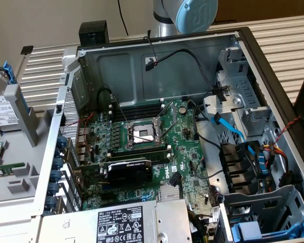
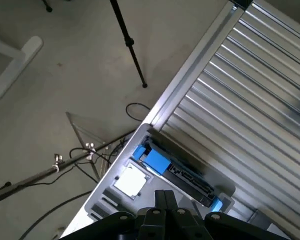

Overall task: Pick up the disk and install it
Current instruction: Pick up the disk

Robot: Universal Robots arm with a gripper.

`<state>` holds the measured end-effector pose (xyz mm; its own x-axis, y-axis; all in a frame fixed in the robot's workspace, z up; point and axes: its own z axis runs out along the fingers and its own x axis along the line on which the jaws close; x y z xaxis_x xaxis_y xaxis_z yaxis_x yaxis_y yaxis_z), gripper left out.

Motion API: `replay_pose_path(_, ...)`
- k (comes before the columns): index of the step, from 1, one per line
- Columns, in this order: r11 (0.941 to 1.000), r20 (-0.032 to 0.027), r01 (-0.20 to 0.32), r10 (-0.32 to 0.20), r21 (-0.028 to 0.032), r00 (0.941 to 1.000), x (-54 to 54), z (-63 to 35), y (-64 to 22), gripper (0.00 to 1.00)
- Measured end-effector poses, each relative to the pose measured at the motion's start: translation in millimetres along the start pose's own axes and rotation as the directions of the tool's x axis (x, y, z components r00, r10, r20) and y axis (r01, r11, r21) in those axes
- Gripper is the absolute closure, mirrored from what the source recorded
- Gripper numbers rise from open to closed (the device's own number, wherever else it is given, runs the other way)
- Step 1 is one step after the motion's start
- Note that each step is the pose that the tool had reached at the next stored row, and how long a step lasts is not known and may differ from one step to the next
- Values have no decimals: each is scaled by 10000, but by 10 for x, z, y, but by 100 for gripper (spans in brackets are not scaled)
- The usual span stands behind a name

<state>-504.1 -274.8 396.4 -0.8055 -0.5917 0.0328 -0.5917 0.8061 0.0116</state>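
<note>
Standing on edge in a grey holder (image 1: pixel 21 109) at the exterior view's left, the disk (image 1: pixel 1 110) sits outside the open computer case (image 1: pixel 157 66), well apart from the bays on the far side; its white label faces outward and a strip of blue frame rises above it. In the wrist view the gripper (image 2: pixel 165 196) hangs over the disk's upper edge, apart from it, with its fingers pressed together and nothing between them; the disk has not been taken up. By its look the drive should handle as a stiff, dense slab, heavy for its size and smooth enough on its metal faces to slip; it is likely sensitive to knocks, and the plastic frame probably flexes. The soundest hold appears to be across its thin dimension at the exposed upper edge, near mid-length, on metal rather than on the blue clips.
</note>
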Motion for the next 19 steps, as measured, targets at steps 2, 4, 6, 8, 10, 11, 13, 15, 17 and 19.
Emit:
replay_pose_path(2, 9994, -4, 359, -359, 12, 9994, 0, 1, 0, 89)
replay_pose_path(4, 9974, -8, 718, -718, 24, 9974, 0, 1, 0, 89)
replay_pose_path(6, 9942, -15, 1075, -1075, 34, 9942, 0, 1, 0, 89)
replay_pose_path(8, 9895, -20, 1448, -1448, 46, 9895, 0, 2, 0, 89)
replay_pose_path(10, 9835, -26, 1809, -1809, 57, 9835, 0, 3, 0, 89)
replay_pose_path(11, 9803, -30, 1974, -1974, 62, 9803, 0, 3, 0, 89)
replay_pose_path(13, 9723, -37, 2335, -2335, 73, 9723, 0, 4, 0, 89)
replay_pose_path(15, 9631, -44, 2689, -2689, 83, 9632, 0, 5, 0, 89)
replay_pose_path(17, 9528, -51, 3034, -3033, 94, 9529, 0, 5, 0, 89)
replay_pose_path(19, 9411, -59, 3380, -3379, 104, 9411, 0, 6, 0, 89)
